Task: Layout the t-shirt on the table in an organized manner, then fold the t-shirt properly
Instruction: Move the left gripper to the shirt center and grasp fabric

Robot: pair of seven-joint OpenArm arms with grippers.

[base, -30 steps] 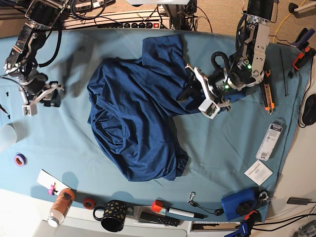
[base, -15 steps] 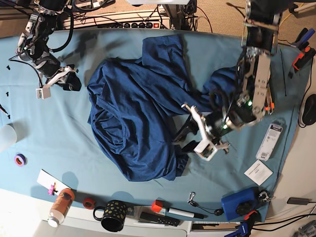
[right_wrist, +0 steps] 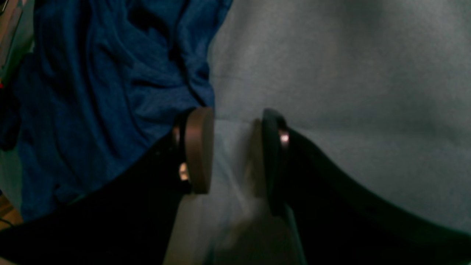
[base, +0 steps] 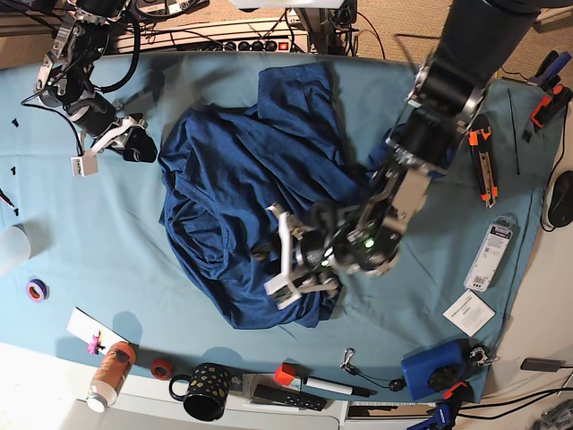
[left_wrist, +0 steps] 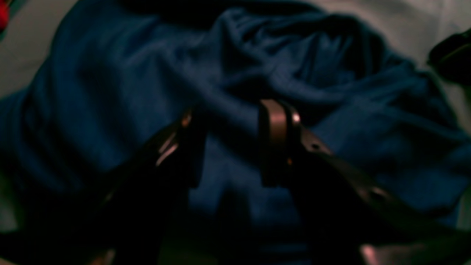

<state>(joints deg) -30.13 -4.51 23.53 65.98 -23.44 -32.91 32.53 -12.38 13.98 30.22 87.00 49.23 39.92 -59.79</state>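
The dark navy t-shirt (base: 242, 206) lies crumpled in the middle of the teal table (base: 107, 242), with one part reaching toward the far edge. My left gripper (base: 274, 256) hangs open over the shirt's near-right part. In the left wrist view the left gripper (left_wrist: 230, 125) is just above rumpled t-shirt fabric (left_wrist: 121, 92), with nothing clamped. My right gripper (base: 107, 152) is open beside the shirt's far-left edge. The right wrist view shows the right gripper (right_wrist: 235, 147) over bare table (right_wrist: 349, 84), its left finger (right_wrist: 198, 147) right at the edge of the t-shirt (right_wrist: 110, 81).
Along the near edge stand a bottle (base: 109, 374), a black mug (base: 206, 391), a marker (base: 327, 386) and a blue box (base: 434, 367). A tape roll (base: 36, 289) lies at the left. A cutter (base: 481, 152), a package (base: 492, 251) and a card (base: 468, 312) lie at the right.
The left arm has swung from the table's right side down and across onto the shirt's near-right part. The right arm has moved toward the shirt's far-left edge. Both grippers stayed open.
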